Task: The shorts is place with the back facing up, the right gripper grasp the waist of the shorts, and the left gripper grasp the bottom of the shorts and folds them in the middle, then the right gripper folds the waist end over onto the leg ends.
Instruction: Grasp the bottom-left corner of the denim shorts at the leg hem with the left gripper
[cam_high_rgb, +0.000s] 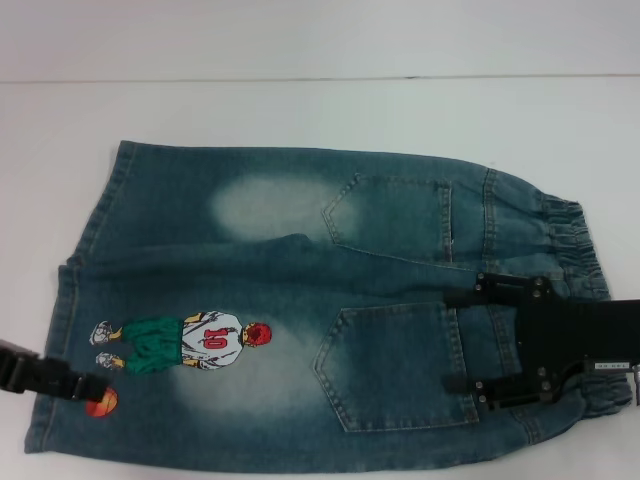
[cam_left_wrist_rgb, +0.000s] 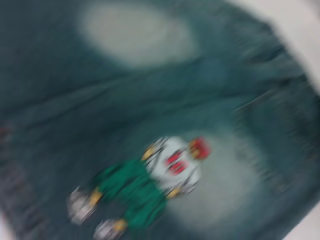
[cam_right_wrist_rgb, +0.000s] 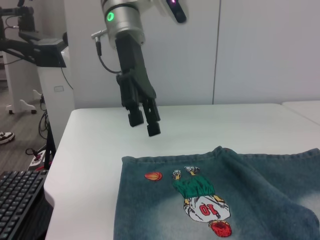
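Right tool (cam_high_rgb: 470, 340) sits low over the waist (cam_high_rgb: 565, 240) end of the shorts (cam_high_rgb: 300, 300), on the robot's right side; fingers spread apart above the denim near the lower back pocket (cam_high_rgb: 390, 365), released, not gripping anything. Small white label (cam_high_rgb: 610, 367) on its body, text too small to read.

Left tool (cam_right_wrist_rgb: 145, 122) hangs in the air above the white surface (cam_right_wrist_rgb: 90, 165), just off the leg ends (cam_right_wrist_rgb: 170, 159); in the right wrist view its two fingers are spread apart, nothing between them, so released. Silver cuff with green light (cam_right_wrist_rgb: 110, 16) above it, thin cable alongside. In the head view it enters from the lower left edge, near the hem by the orange basketball patch (cam_high_rgb: 101, 403).

Shorts lie flat, back up, spread across the surface: waist to the robot's right, leg ends to its left. Two back pockets, pale bleached patches, embroidered player (cam_high_rgb: 185, 342) with a readable "10" on the shirt, green shorts, red head. Left wrist view is blurred; the player, two pale patches and a pocket come through.

Room: white surface with rounded corner, white wall panels behind, a black keyboard (cam_right_wrist_rgb: 17, 200) at a lower level beside it, a white stand with black equipment (cam_right_wrist_rgb: 42, 50), cables on the floor.
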